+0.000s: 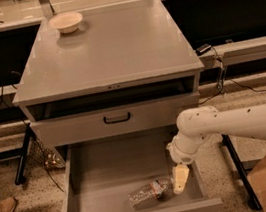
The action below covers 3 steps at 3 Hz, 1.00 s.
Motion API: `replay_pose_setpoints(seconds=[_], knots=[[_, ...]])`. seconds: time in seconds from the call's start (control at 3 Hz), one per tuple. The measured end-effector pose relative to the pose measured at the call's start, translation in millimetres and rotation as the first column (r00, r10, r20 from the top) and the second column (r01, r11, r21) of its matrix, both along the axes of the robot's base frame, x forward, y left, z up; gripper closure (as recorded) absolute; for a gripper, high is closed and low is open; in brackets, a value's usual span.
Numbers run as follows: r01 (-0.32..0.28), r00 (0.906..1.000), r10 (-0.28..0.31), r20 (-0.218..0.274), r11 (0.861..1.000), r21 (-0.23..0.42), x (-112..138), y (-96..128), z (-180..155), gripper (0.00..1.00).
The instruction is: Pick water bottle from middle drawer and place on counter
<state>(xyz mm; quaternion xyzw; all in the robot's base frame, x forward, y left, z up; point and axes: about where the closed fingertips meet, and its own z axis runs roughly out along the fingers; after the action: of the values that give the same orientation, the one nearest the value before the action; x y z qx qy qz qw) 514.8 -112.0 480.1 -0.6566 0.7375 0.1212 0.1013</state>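
The middle drawer is pulled out below the shut upper drawer. The water bottle lies on its side on the drawer floor, close to the front wall and right of centre in the view. Its long axis runs roughly left to right, with the right end angled a little toward the back.

The robot's 1 hand points down inside the drawer at the bottle's right end, just beside it and perhaps touching. I cannot tell whether the hand is set wide or narrow, and it holds nothing that shows.

The bottle's middle lies to the hand's left in the view. A grasp likely calls for a sideways shift to close across the short axis. The table above carries a bowl at its far left.
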Motion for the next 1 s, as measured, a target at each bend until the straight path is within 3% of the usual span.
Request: replay_pose_setpoints(seconds=[0.33,1.0], knots=[[-0.016,0.9998,0.017,-0.007,1.0,0.004,0,3,-6,0.0],[-0.161,0.9856,0.163,-0.045,0.985,0.055,19,40,-43,0.0]])
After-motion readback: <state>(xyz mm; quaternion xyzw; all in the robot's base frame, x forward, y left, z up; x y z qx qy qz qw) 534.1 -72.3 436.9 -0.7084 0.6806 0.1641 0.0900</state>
